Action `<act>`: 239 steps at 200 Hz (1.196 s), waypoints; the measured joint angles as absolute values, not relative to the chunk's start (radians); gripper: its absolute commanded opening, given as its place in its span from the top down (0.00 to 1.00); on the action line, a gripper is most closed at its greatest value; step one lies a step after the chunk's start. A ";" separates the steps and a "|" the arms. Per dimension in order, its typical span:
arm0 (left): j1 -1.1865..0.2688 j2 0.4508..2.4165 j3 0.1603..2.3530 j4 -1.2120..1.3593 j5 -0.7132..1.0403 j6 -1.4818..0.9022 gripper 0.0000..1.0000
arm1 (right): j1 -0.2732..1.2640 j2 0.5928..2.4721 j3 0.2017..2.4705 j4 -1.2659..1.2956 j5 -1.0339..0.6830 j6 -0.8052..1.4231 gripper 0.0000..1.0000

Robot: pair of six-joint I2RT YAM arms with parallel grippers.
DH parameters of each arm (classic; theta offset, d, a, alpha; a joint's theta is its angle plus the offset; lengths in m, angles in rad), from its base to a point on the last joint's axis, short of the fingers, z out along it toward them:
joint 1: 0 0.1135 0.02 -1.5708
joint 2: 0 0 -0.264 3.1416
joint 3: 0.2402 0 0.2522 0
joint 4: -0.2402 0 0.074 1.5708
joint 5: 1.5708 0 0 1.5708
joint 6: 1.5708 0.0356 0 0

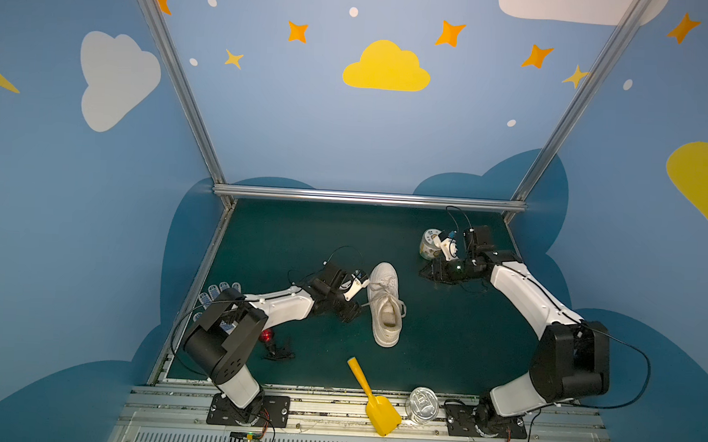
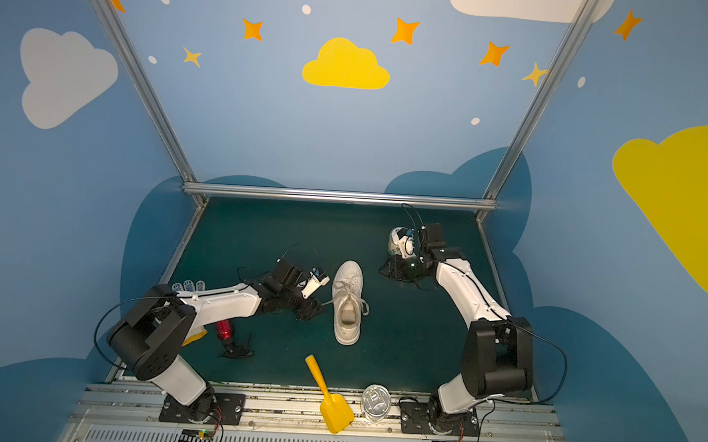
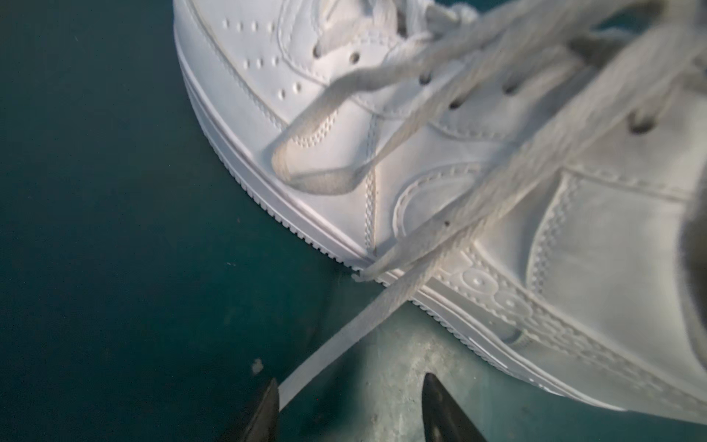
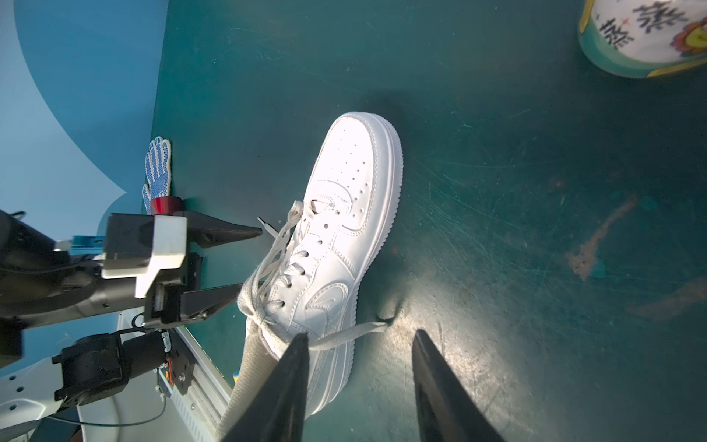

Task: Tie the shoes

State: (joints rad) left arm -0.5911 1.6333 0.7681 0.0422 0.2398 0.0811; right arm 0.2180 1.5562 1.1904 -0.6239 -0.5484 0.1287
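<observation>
the white sneaker [image 1: 386,307] stands upright in the middle of the tabletop [image 1: 442,339], toe toward the back wall, its laces threaded but loose. the left gripper [image 3: 351,382] sits low just beside the shoe's left flank, jaws apart and holding nothing. one flat lace end [image 3: 344,333] trails off the sole onto the tabletop and runs against one finger rather than between the two. the right gripper [image 4: 360,333] is well apart from the shoe on its other side, jaws also apart and empty, and the second lace end [image 4: 373,326] lies on the tabletop on that side.

the step in hand looks like taking hold of the near lace end. to do it well, shift the left gripper sideways until the lace lies centred in the gap. keep the fingertips down at the tabletop and close a little back from the tip so it cannot slip out. avoid nudging the sole, and stay clear of the slack loop [image 3: 306,153] draped over the shoe's side.
</observation>
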 measured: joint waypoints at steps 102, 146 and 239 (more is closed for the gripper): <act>-0.576 1.729 0.723 0.257 0.299 0.057 0.57 | 0.236 1.615 1.222 -0.656 -0.588 0.132 0.58; -0.585 1.732 0.721 0.298 0.307 0.121 0.56 | 0.285 1.680 1.280 -0.673 -0.601 0.122 0.58; -0.591 1.784 0.704 0.389 0.344 0.160 0.85 | 0.384 1.756 1.392 -0.713 -0.611 0.100 0.58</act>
State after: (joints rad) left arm -0.5911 1.7844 0.7036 0.3893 0.3443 0.1604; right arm 0.3836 1.7557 1.3918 -0.7128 -0.6109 0.0998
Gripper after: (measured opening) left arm 0.193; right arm 0.417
